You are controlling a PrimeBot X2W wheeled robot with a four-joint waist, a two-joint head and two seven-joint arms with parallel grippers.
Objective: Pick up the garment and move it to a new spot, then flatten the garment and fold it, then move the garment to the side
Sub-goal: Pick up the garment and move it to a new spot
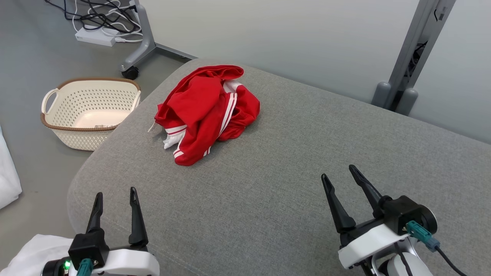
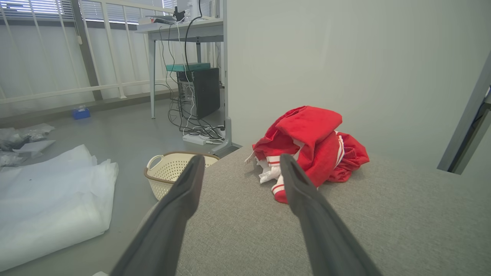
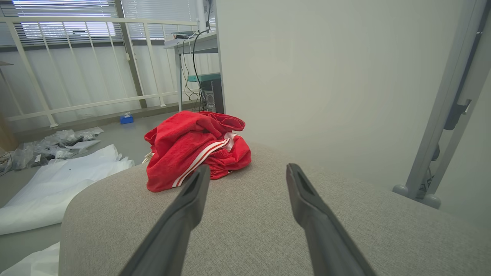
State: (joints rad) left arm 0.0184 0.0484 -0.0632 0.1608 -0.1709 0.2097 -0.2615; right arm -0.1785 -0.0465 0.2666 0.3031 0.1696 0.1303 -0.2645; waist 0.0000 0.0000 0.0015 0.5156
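left hand [image 1: 116, 191]: the two dark fingers stand wide apart, nothing btw them, touching nothing. it hovers at the near left corner of the grey padded surface [image 1: 268, 199], fingers pointing away from the robot. in the left wrist view the left hand [image 2: 242, 157] has the same open gap, tips well apart from the cloth.

right hand [image 1: 338, 171]: also spread wide, holds nothing. it is above the near right part of the surface, fingers leaning a bit to the left. in the right wrist view the right hand [image 3: 248, 166] looks along the surface twd the garment, not touching it.

containers: one cream basket [image 1: 89, 102] w/ small holes in its walls, a brown rim & handles. it stands on the floor just beside the left edge of the surface. on its bottom lies a small flat pale thing near the front wall; too small to tell what it is.

garment [image 1: 207, 115]: red w/ white stripes & white trim. it lies crumpled in a heap on the far left part of the surface, near the rounded corner, well apart from both hands. the folds are piled over each other. a white part & a thin white cord stick out on the side twd the basket. seen from the left wrist, the garment [image 2: 314, 142] makes a tall lump in front of the pale wall.
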